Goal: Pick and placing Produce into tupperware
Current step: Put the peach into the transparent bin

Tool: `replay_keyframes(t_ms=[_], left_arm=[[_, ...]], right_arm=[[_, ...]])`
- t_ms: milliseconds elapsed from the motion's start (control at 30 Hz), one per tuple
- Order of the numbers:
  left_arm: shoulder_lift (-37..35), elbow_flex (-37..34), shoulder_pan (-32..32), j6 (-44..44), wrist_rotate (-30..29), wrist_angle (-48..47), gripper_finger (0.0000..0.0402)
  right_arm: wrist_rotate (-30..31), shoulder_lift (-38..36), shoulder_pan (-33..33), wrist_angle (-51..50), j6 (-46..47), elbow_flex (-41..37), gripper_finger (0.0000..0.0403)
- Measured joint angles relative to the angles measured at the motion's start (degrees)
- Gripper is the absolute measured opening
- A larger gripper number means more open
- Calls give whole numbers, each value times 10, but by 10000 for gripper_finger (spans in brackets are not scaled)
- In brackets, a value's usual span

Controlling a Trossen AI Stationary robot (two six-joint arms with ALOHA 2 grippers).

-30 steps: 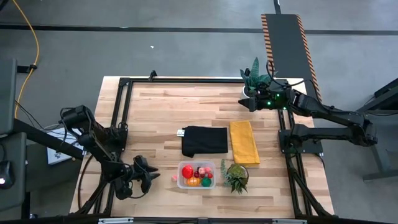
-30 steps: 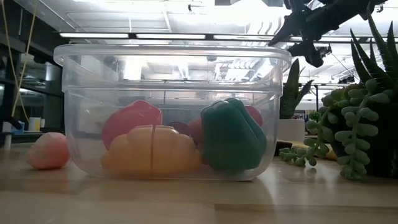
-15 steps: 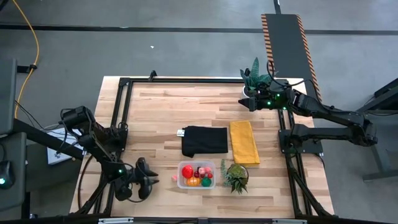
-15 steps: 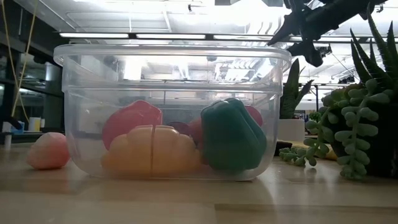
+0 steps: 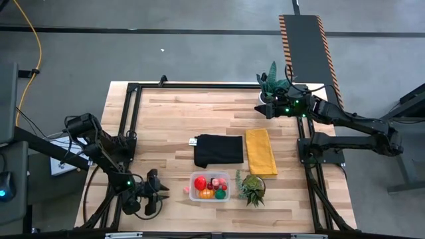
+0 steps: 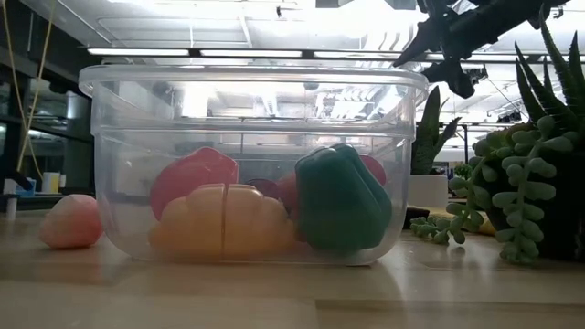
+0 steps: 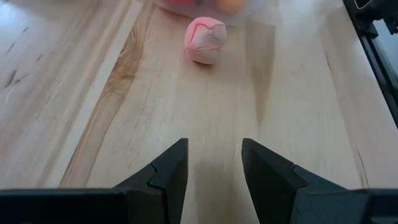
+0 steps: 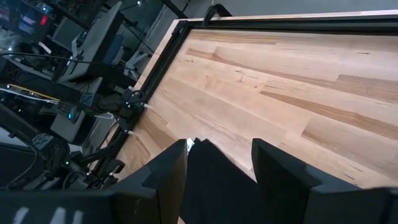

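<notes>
The left gripper (image 7: 211, 163), jaws released, should centre on the pink berry (image 7: 206, 40) beside the tub (image 5: 210, 186); the right gripper (image 8: 214, 163) waits, jaws apart.

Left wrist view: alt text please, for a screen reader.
A pink toy fruit lies alone on the wooden table, ahead of the left gripper, whose jaws stand open and empty. The clear tupperware shows just beyond it.

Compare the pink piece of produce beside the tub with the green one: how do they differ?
The pink produce lies on the bare table outside the tupperware; the green produce sits inside it. The pink one is small and round; the green one is larger and lobed. Both rest untouched by either arm.
</notes>
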Motion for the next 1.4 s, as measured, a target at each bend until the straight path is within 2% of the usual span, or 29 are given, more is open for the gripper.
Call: replay_keyframes(t_ms=[467,767,933,1400], left_arm=[[0,0,0,-2,2,1,138],[0,0,0,5,-63,7,138],[0,0,0,49,-98,34,138],[2,0,0,89,-116,30,138]], right_arm=[[0,0,0,0,-5,0,171],[0,0,0,0,-3,0,171],[-1,0,0,0,3,0,171],[-1,0,0,0,6,0,171]])
